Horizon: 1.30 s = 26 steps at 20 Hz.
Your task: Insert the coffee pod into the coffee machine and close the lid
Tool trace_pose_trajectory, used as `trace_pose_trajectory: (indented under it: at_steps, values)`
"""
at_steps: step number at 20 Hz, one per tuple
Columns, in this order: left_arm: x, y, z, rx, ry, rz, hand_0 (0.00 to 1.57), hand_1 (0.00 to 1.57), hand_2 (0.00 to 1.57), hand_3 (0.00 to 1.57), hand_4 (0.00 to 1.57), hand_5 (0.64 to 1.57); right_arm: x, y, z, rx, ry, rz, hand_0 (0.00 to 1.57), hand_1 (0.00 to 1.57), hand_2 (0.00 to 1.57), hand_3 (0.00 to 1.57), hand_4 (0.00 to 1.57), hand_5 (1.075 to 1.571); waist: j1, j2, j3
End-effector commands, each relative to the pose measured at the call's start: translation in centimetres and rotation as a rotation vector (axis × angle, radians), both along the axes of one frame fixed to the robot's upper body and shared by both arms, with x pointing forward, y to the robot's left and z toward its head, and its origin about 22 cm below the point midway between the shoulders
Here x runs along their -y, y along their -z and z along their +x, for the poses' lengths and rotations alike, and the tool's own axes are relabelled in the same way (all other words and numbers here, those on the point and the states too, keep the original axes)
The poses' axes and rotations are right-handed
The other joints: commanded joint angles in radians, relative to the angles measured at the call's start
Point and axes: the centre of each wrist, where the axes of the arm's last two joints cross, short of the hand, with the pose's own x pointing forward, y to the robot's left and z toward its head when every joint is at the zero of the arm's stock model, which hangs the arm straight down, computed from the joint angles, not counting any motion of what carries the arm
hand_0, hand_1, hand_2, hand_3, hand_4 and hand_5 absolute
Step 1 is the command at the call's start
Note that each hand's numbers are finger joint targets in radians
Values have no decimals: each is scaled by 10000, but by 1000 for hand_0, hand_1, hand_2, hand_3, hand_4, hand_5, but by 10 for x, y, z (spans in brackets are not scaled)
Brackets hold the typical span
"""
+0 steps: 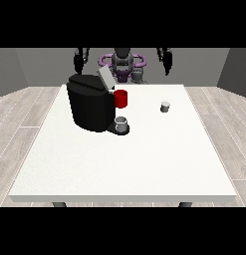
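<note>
A black coffee machine (89, 105) stands on the left half of the white table (124, 164), its grey lid (105, 79) tilted up and open. A red part (121, 98) shows at the machine's front, above a grey cup (122, 123) on its base. The small grey coffee pod (165, 106) stands upright on the table to the right of the machine. The hand at the view's left (80, 60) and the hand at the view's right (166, 59) both hang raised beside the robot's body, behind the table's far edge, away from pod and machine and holding nothing.
The robot's torso (122, 64) stands behind the table's far edge. Wooden floor surrounds the table on all sides.
</note>
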Motion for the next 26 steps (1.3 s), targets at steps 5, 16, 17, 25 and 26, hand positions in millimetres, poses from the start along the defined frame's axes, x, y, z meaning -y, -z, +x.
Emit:
trace_pose_trajectory:
  at_steps: [5,16,17,25,26]
  values:
    - [-50,3,-7,562,1829,2445,0,0,0,0,0,1571,2,5,2,152,436,-265,0,0,0,0,0,1571,111,161,-23]
    - [-108,-40,45,-129,1336,5668,0,0,0,0,0,1571,-16,-15,18,1702,993,-1852,0,0,0,0,0,1571,-1289,1562,-21]
    - [-128,-50,53,-405,981,5582,0,0,0,0,0,1571,-34,-25,15,1624,633,-1616,0,0,0,0,0,1571,-1545,1400,-25]
    - [-140,-45,77,-1163,1309,7160,0,0,0,0,0,1571,-54,-45,32,1917,645,-1468,0,0,0,0,0,1571,-1685,2292,-26]
    - [-132,-54,81,-780,1757,7384,0,0,0,0,0,1571,-38,-33,42,1791,834,-1604,0,0,0,0,0,1571,-1373,2584,-21]
